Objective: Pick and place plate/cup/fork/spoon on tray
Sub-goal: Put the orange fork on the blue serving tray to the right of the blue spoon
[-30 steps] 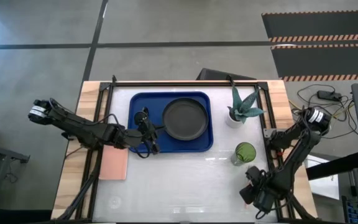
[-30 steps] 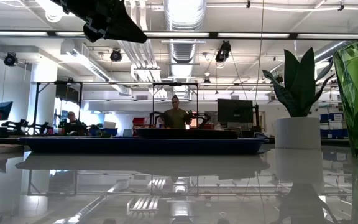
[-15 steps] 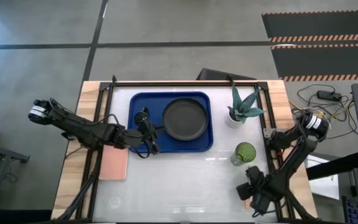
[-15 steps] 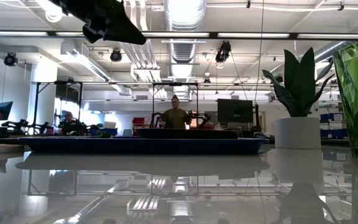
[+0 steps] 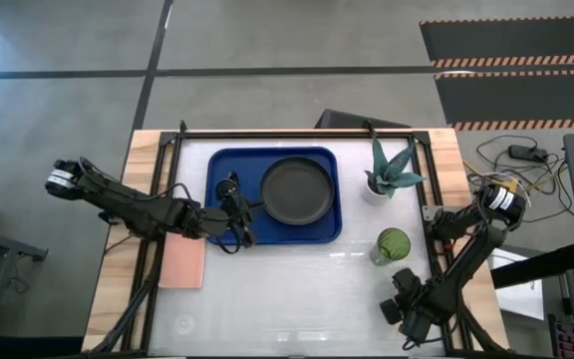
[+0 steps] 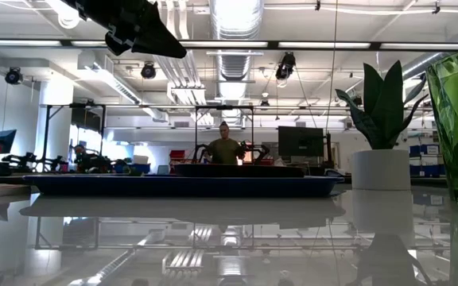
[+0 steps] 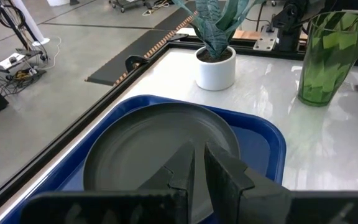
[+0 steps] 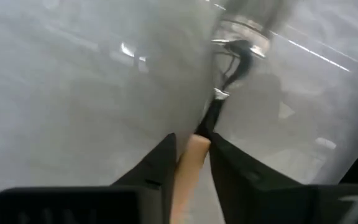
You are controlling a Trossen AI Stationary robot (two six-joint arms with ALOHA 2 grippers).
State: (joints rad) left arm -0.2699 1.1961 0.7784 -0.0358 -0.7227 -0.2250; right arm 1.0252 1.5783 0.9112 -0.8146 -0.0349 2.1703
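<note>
The black plate (image 5: 296, 191) lies on the blue tray (image 5: 227, 165) at the table's far middle. My left gripper (image 5: 237, 221) hovers shut over the tray's left part, beside the plate's rim (image 7: 123, 155). The green cup (image 5: 392, 243) stands on the table at the right. Near the table's front right corner my right gripper (image 5: 405, 309) is shut on the fork (image 8: 213, 115), whose orange handle and dark neck run away from the fingers over the shiny tabletop. The spoon is out of view. My right gripper pinches the fork's orange handle (image 8: 190, 163) between its two fingers, one on each long side. The fingers come from above, straight down, and the handle runs out between them toward the tines (image 8: 241, 50). I cannot tell whether the fork is off the table.
A spiky plant in a white pot (image 5: 380, 178) stands right of the tray, behind the cup. A pink flat rectangle (image 5: 181, 264) lies at the table's left edge. A dark frame (image 5: 297, 133) borders the table. People stand far off in the room (image 6: 226, 147).
My right gripper has come down to the tabletop, near the front right corner. My left arm, the plate, the tray and the cup have kept still.
</note>
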